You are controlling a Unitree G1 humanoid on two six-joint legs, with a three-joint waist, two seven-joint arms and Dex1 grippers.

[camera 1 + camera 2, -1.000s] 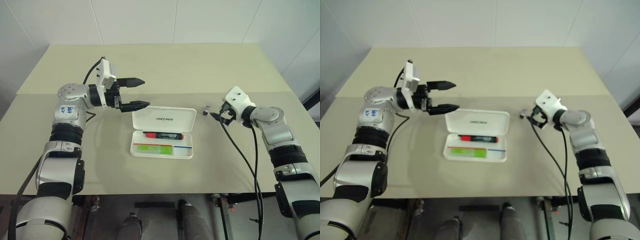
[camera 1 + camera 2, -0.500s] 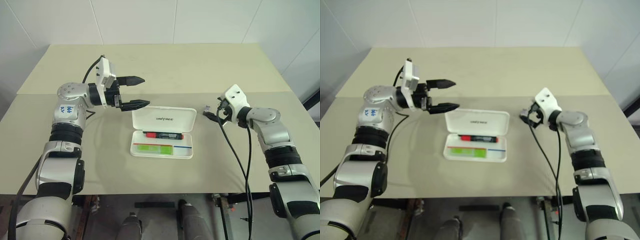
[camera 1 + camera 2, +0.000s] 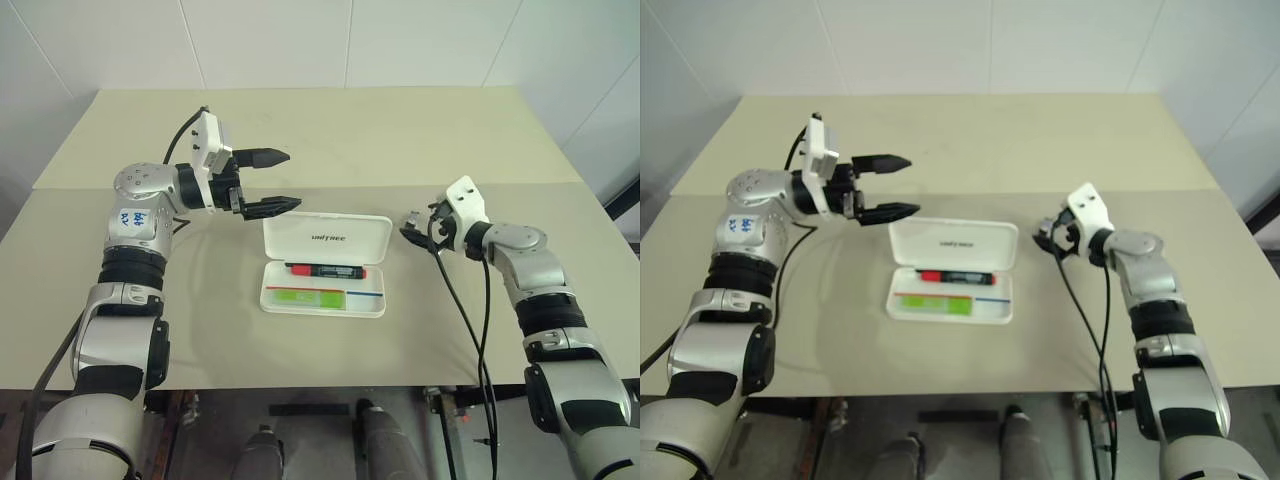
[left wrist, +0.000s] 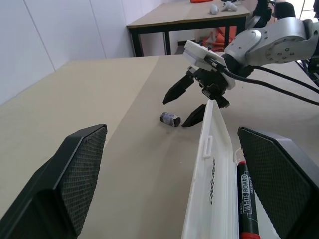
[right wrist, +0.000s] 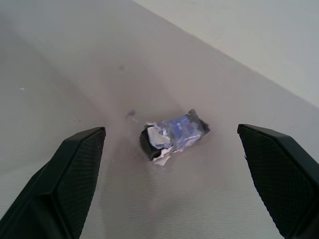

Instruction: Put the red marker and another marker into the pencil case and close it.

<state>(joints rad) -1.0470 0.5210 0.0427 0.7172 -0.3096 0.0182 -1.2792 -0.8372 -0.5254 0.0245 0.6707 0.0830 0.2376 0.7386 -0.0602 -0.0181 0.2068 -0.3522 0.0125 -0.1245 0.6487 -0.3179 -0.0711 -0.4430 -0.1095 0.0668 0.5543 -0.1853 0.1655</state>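
Note:
The white pencil case (image 3: 290, 240) lies open at the table's middle, its lid with black lettering standing up at the back. Inside lie the red marker (image 3: 325, 270) and, in front of it, the light green marker (image 3: 308, 296). My left gripper (image 3: 290, 180) hovers open just behind and left of the lid, pointing right; in the left wrist view the lid's edge (image 4: 212, 164) and the red marker (image 4: 246, 199) sit between its fingers (image 4: 75, 174). My right gripper (image 3: 412, 226) is open, low over the table to the right of the case, holding nothing.
A small black scrap with a torn blue-and-white wrapper (image 5: 172, 133) lies on the table between my right gripper's fingers, also seen as the scrap (image 4: 170, 119) in the left wrist view. A black cable (image 3: 470, 330) hangs from the right wrist.
My right gripper has moved left toward the case, sunk a little and rolled, so the small scrap is now between its fingers. The left arm has stayed put.

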